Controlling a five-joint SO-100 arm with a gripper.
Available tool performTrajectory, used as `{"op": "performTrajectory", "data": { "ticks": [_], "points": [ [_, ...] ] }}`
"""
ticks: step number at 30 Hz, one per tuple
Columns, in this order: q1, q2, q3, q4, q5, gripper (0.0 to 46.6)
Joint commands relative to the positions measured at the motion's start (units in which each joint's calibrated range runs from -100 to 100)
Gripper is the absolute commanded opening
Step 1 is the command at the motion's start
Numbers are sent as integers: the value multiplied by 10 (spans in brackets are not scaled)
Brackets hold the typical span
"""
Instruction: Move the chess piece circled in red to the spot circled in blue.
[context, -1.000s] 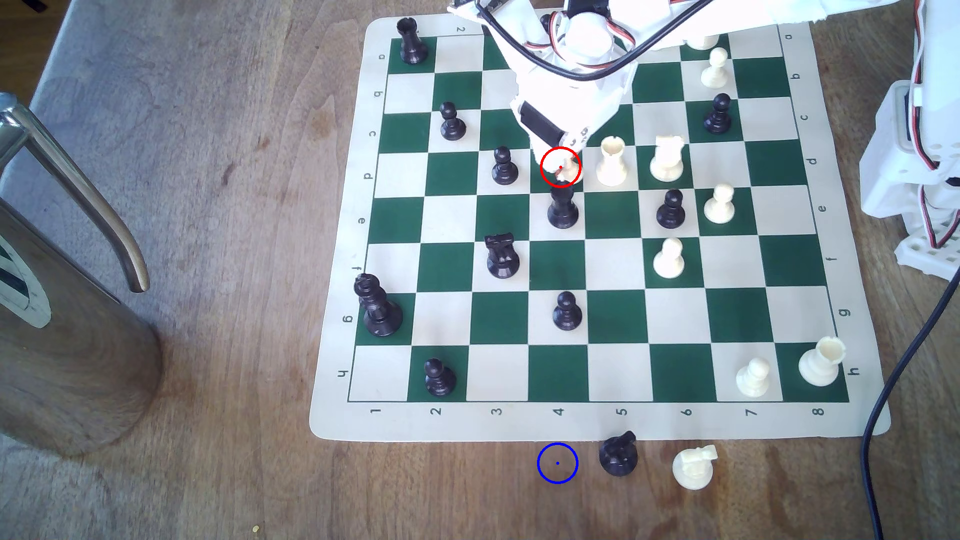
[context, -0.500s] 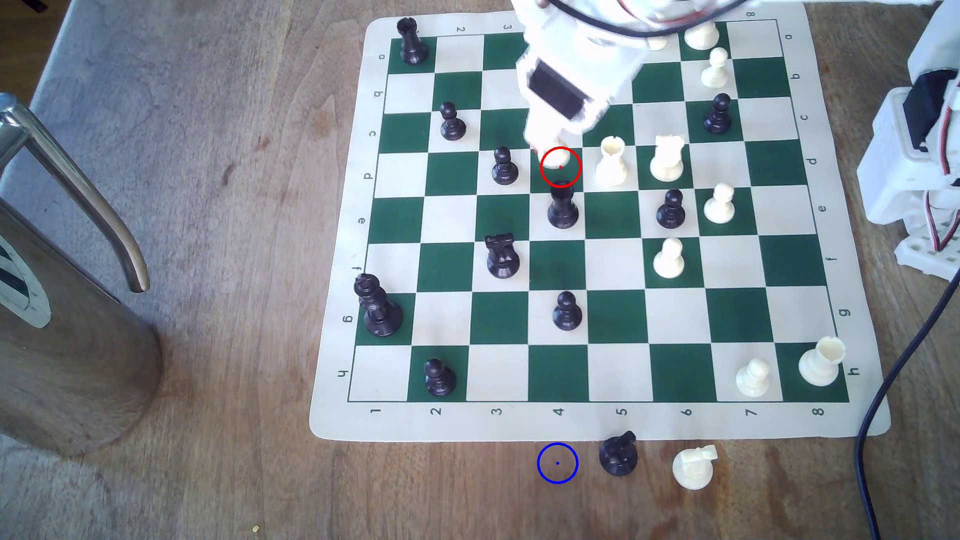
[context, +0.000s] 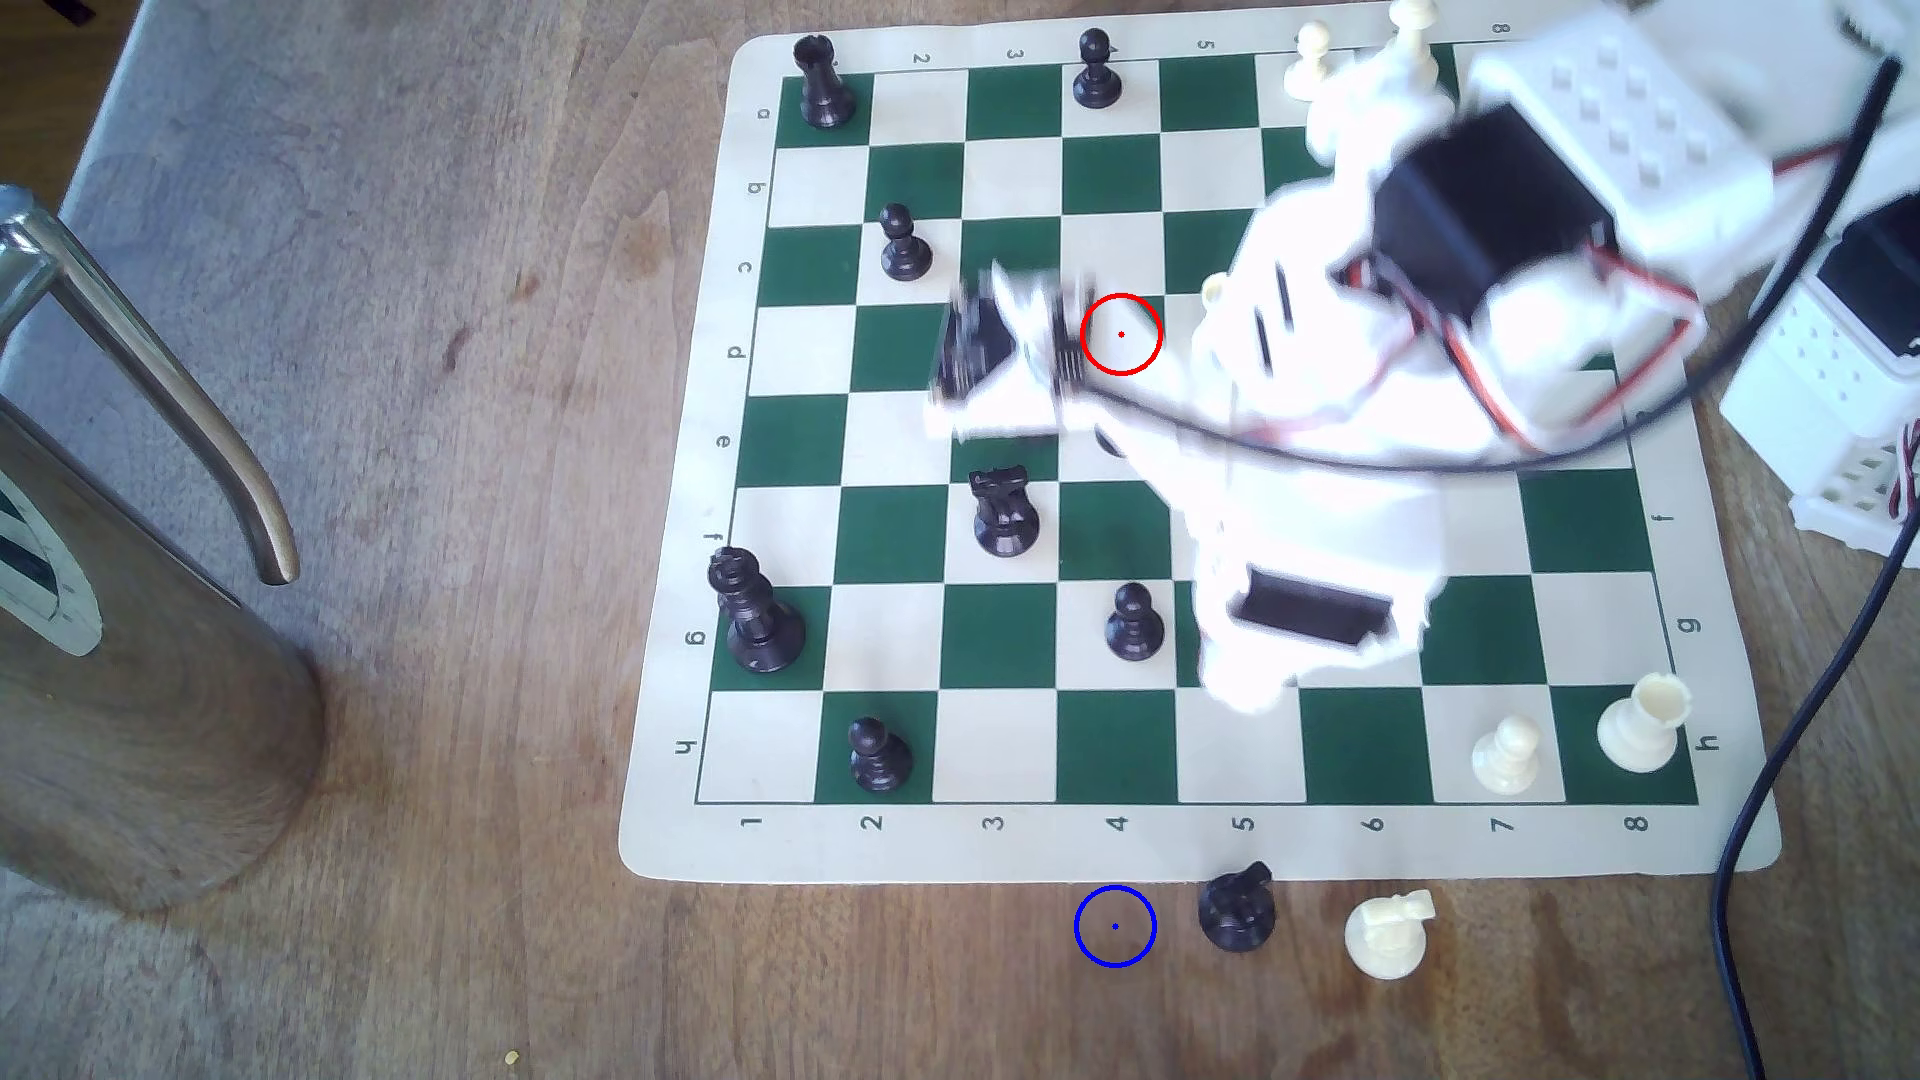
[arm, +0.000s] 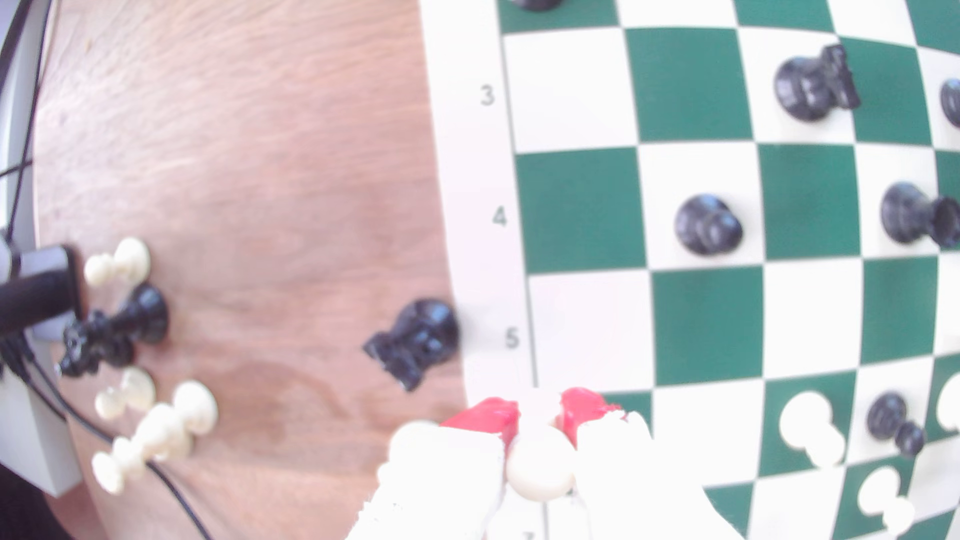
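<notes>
Brown wood table (context: 468, 623), green-cream chessboard (context: 1195, 846), tool (arm: 540, 415) clamping pawn (arm: 540, 470)

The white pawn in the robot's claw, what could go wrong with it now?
1. The white pawn is pinched only at its neck by the gripper, and the arm looks blurred, so the pawn might slip out.
2. The black knight sits close beside the blue circled spot, so setting the pawn down could bump it.
</notes>
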Motion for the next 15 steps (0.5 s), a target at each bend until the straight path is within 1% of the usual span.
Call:
{"op": "performTrajectory", "data": {
  "ticks": [1,3,8,15],
  "points": [
    [-20,49,-106,-10,10,3],
    [-25,85,-126,-25,17,3],
    [-24,116,-131,-76,26,3],
    [-24,152,-166,-112,27,3]
  ]
}}
